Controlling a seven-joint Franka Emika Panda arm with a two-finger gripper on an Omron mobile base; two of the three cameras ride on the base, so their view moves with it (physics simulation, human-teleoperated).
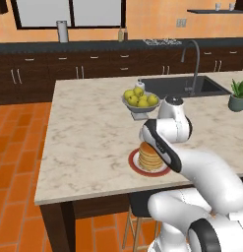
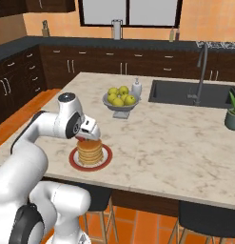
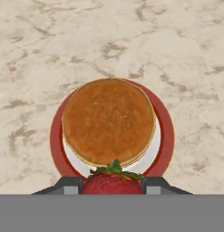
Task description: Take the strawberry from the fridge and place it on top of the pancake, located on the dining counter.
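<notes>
The pancake (image 3: 109,120) is a golden-tan stack on a red-rimmed plate (image 3: 167,136), resting on the beige marbled dining counter (image 1: 88,133) near its front edge. In the hand view the strawberry (image 3: 112,183), dark red with a green cap, sits between the fingers (image 3: 68,185) just above the plate's near rim, and my gripper (image 3: 112,186) is shut on it. From the base views the hand hovers close to the pancake (image 1: 150,157) (image 2: 89,151), with the gripper (image 2: 89,138) not yet over the stack.
A bowl of yellow fruits (image 1: 139,100) stands behind the plate, with a small white bottle (image 2: 136,88) beside it. A sink with a tall faucet (image 1: 194,66) and a potted plant (image 1: 237,96) lie to the right. Stools (image 2: 204,217) tuck under the counter's front.
</notes>
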